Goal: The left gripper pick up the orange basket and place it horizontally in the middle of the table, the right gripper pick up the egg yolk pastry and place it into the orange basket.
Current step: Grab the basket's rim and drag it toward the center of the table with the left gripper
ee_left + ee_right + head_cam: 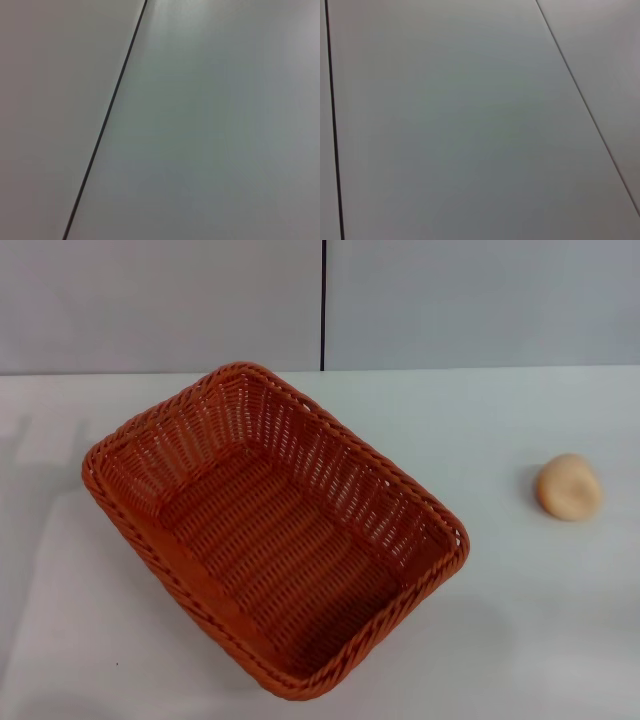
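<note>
A: Head view. Which way does the orange basket (275,530) lie?

B: It rests open side up on the table (520,620), left of centre. Its long axis runs diagonally, from the far-left corner to the near-right corner; the near-right corner comes close to the table's front edge. The braided rim is fully visible and nothing lies inside it.

A: And the egg yolk pastry (569,486)?

B: It sits on the bare tabletop well apart from the basket, off its right side, and touches nothing else. It is a small, pale, rounded form with a shallow dimple on top.

A: State of the jaws?

B: Neither the left gripper nor the right gripper appears in any view, so how far the jaws stand open cannot be told, and for the same reason no position relative to the jaws can be given. Neither hand holds anything. Each wrist view shows only flat grey wall panels (210,130) crossed by a thin dark seam (107,117).
</note>
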Motion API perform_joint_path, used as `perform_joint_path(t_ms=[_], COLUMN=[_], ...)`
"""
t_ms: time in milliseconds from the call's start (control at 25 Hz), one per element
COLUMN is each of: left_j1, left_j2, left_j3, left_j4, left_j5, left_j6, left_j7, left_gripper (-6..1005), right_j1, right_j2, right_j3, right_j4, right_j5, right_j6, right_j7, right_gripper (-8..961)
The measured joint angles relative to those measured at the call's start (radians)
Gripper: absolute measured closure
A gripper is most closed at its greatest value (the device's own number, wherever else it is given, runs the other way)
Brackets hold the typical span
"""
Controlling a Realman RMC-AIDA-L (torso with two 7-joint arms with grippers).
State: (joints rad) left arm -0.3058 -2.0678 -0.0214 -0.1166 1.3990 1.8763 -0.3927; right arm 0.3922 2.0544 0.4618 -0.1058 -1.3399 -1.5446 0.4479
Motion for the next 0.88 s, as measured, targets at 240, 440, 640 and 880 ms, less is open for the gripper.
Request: perform_joint_path(t_ms=[240, 440, 640, 880], left_j1=[-0.001, -0.005, -0.015, -0.051], left_j2=[0.000, 0.001, 0.001, 0.007], left_j3=[0.000, 0.000, 0.010, 0.101], left_j4=[0.000, 0.002, 0.008, 0.098], left_j5=[0.000, 0.000, 0.000, 0.000], left_j6=[-0.002, -0.003, -0.003, -0.027], left_j7=[0.000, 0.000, 0.000, -0.148], left_gripper=[248, 251, 254, 257], right_j1=[0.001, 0.000, 0.000, -0.004], right_j2=[0.001, 0.001, 0.002, 0.007], right_j3=[0.000, 0.001, 0.002, 0.001], right_j4=[0.000, 0.000, 0.000, 0.001], right_j5=[0.001, 0.001, 0.001, 0.001], right_j6=[0.000, 0.000, 0.000, 0.000], right_j7=[0.000, 0.000, 0.000, 0.001], right_gripper=[430, 430, 430, 430])
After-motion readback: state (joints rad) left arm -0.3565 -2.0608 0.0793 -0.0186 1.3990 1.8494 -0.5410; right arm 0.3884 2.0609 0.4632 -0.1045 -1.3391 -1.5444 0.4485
